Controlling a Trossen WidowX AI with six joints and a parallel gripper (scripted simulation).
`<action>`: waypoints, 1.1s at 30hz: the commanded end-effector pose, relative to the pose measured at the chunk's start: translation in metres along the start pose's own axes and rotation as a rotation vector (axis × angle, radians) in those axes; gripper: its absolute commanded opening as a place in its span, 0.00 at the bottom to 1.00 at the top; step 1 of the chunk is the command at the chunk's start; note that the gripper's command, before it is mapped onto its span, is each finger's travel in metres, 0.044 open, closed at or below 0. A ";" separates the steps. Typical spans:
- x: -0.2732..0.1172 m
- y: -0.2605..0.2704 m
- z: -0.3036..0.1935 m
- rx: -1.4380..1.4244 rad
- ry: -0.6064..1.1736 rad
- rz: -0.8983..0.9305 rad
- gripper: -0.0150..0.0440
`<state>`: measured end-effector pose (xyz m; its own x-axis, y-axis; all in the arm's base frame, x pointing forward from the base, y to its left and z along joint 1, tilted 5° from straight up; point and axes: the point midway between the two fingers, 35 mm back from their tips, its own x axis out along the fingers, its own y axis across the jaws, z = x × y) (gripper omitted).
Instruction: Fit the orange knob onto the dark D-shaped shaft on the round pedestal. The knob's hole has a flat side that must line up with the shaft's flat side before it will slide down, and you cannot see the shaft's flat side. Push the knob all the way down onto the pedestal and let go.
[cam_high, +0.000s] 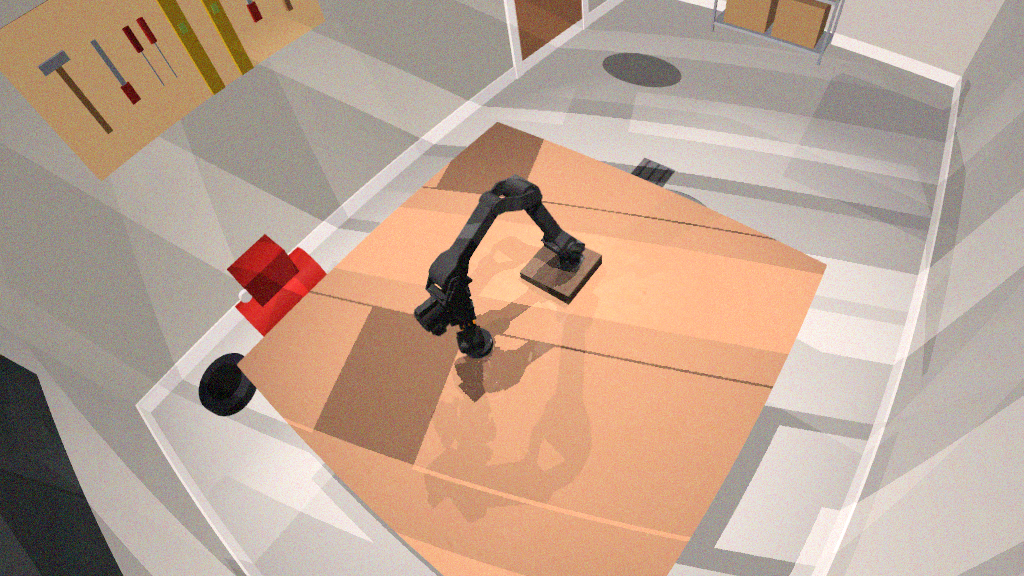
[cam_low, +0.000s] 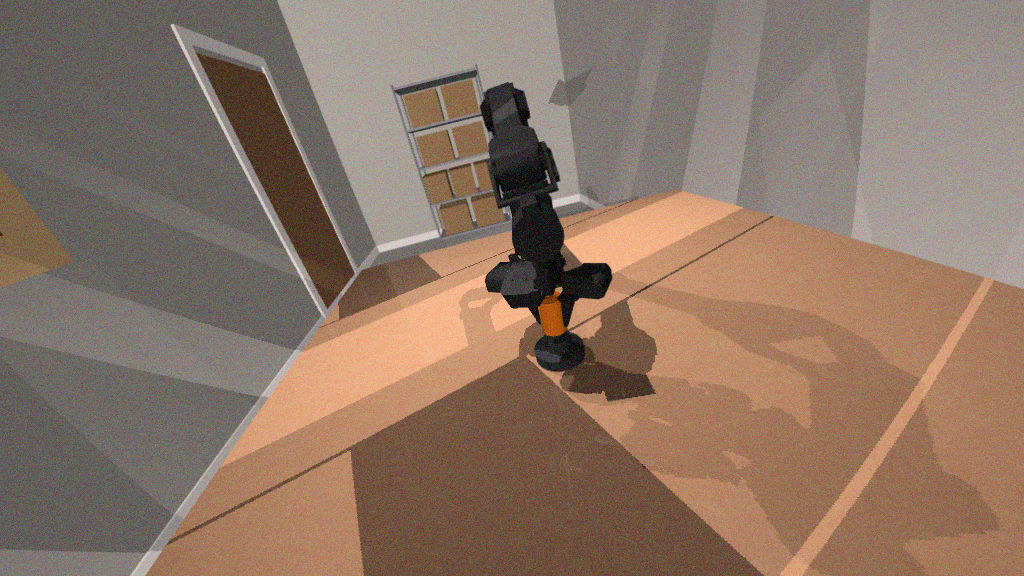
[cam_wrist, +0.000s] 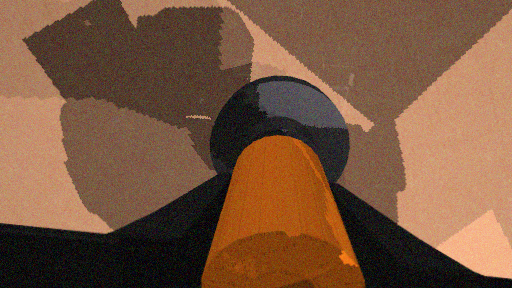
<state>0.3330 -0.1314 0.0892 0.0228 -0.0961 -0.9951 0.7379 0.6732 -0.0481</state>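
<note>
The orange knob (cam_low: 552, 319) (cam_wrist: 280, 200) is upright between the fingers of my gripper (cam_low: 553, 312) (cam_wrist: 278, 187), which is shut on it. The dark round pedestal (cam_high: 481, 348) (cam_low: 559, 355) (cam_wrist: 305, 100) stands on the table directly below the knob. In the wrist view the knob's lower end overlaps the middle of the pedestal, with a darker raised ring showing around it. The shaft and the knob's hole are hidden, and I cannot tell how far down the shaft the knob sits. In the top view the arm hides the knob.
The arm's square base plate (cam_high: 544, 280) sits on the wooden table (cam_high: 665, 322), behind the pedestal in the exterior view. Broad shadows of the arm cross the table. A red object (cam_high: 263, 268) and a black round object (cam_high: 218, 386) are beyond the table's edge.
</note>
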 end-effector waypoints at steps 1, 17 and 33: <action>-0.004 0.001 0.001 0.072 -0.008 0.005 0.25; 0.001 -0.002 -0.006 0.195 -0.007 0.005 0.25; 0.000 -0.001 -0.004 0.195 -0.007 0.005 0.25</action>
<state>0.3277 -0.1287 0.0870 0.0245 -0.0965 -0.9950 0.8524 0.5221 -0.0296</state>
